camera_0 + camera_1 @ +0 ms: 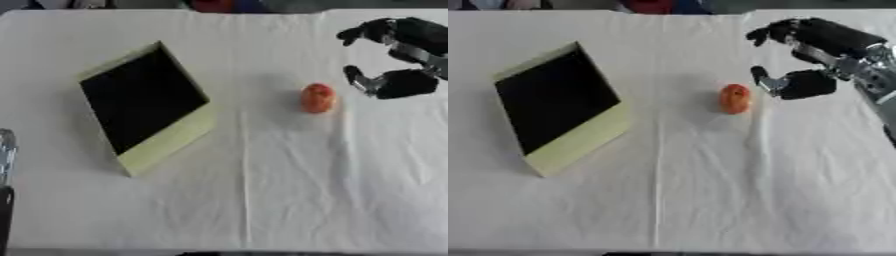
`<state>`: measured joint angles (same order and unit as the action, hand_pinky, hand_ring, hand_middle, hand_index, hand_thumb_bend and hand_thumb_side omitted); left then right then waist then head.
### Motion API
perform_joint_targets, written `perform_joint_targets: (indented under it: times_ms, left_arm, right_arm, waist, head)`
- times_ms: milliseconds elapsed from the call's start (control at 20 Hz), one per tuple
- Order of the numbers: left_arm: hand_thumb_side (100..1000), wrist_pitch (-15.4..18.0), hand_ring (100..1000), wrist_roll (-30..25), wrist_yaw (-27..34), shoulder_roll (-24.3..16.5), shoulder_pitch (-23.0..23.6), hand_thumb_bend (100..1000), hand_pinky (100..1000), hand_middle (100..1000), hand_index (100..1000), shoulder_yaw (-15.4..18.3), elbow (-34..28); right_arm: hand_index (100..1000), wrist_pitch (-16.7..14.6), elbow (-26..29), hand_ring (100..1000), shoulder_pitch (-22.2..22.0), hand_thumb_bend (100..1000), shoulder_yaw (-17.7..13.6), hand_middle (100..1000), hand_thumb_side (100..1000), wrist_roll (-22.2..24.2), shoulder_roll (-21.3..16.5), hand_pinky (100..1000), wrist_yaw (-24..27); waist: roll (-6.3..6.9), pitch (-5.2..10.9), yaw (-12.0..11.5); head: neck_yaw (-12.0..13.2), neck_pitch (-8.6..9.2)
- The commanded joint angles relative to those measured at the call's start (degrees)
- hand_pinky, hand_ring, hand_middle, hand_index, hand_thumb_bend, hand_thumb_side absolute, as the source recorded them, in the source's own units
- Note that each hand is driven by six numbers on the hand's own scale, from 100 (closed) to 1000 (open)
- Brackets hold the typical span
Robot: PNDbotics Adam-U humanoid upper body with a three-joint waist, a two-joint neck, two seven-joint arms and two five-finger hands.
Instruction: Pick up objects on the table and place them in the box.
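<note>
While the white cloth lies creased over the whole surface [262, 200], the far edge shows only a dark strip of room, with a red shape [210, 5] cut off at the top; what it is cannot be made out; a long fold runs down the cloth from near the middle toward the near edge.

Over on the robot's left sits the box [144, 107], pale yellow-green walls, dark inside, set askew to the surface edges; nothing can be seen inside it, the interior is just black.

And there's the orange-red object [734, 98], small and rounded, standing on the cloth right of centre, well apart from the box; it looks like a fruit, though no more can be told.

The right robot hand [802, 82] comes in from the upper right, black with silver joints; its fingers [776, 31] are spread above and its thumb below, apart, holding nothing; the thumb tip sits just beside the object on its right, not touching it as far as can be seen; the hand hangs above the cloth.

At the lower left edge, a grey and black sliver of the left robot hand [5, 160] is cut off; its fingers cannot be judged.
</note>
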<state>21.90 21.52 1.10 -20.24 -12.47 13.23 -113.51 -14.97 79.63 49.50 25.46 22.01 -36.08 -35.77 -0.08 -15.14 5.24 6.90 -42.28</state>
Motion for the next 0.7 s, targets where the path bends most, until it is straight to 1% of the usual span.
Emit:
perform_joint_targets:
  times_ms: [50,150,300,350,400,450,600,650,700]
  left_arm:
    - [674,-0.06,701,-0.28,0.36,-1.0,-0.68,100,568,771,771,0.02,-1.08]
    - [673,-0.1,701,-0.34,0.37,-0.95,-0.73,100,568,771,771,-0.01,-1.08]
    - [672,-0.13,701,-0.4,0.31,-0.89,-0.75,100,568,771,771,-0.03,-1.08]
    - [672,-0.15,701,-0.41,0.28,-0.84,-0.75,100,568,771,771,-0.04,-1.08]
    - [672,-0.15,701,-0.43,0.26,-0.79,-0.74,100,568,771,771,-0.05,-1.08]
    - [672,-0.16,701,-0.44,0.25,-0.73,-0.72,100,568,771,771,-0.05,-1.08]
    - [673,-0.2,701,-0.5,0.31,-0.54,-0.73,100,568,772,771,-0.1,-1.08]
    - [672,-0.21,701,-0.54,0.34,-0.5,-0.77,100,568,771,771,-0.12,-1.08]
    - [672,-0.23,701,-0.58,0.37,-0.46,-0.79,100,568,772,771,-0.15,-1.08]
  right_arm:
    - [984,0.89,-0.38,889,1.54,100,-0.3,819,608,2.88,-0.36,899,-1.4]
    - [985,1.97,-0.28,882,1.75,100,-0.37,822,607,4.7,0.16,901,-2.28]
    - [986,3.5,0.03,879,1.96,100,-0.51,820,576,6.62,1.31,904,-4.25]
    - [989,3.9,-0.05,882,1.98,100,-0.44,824,539,7.07,1.72,908,-4.96]
    - [989,4.24,-0.23,882,2.02,100,-0.37,823,531,7.45,2.09,908,-5.69]
    - [993,4.64,-0.54,885,2.03,100,-0.38,824,463,7.72,2.44,911,-6.47]
    - [1000,5.42,-1.56,895,2.05,100,-0.45,832,465,8.08,3.56,916,-8.72]
    - [1000,5.53,-2.0,903,2.1,100,-0.41,838,493,8.21,3.89,921,-9.4]
    - [1000,5.52,-2.44,904,2.17,100,-0.34,839,500,8.39,4.23,922,-10.07]
  waist:
    - [0.07,1.02,-0.07]
    - [0.1,1.02,-0.13]
    - [0.2,1.03,-0.3]
    - [0.23,1.02,-0.38]
    - [0.26,1.01,-0.43]
    - [0.3,0.97,-0.49]
    - [0.39,0.85,-0.6]
    - [0.42,0.81,-0.63]
    - [0.45,0.77,-0.65]
  head:
    - [0.01,0.02]
    - [-0.08,-0.04]
    - [-0.24,0.03]
    - [-0.33,0.05]
    - [-0.4,0.06]
    - [-0.46,0.05]
    - [-0.56,-0.09]
    - [-0.61,-0.08]
    - [-0.62,-0.07]
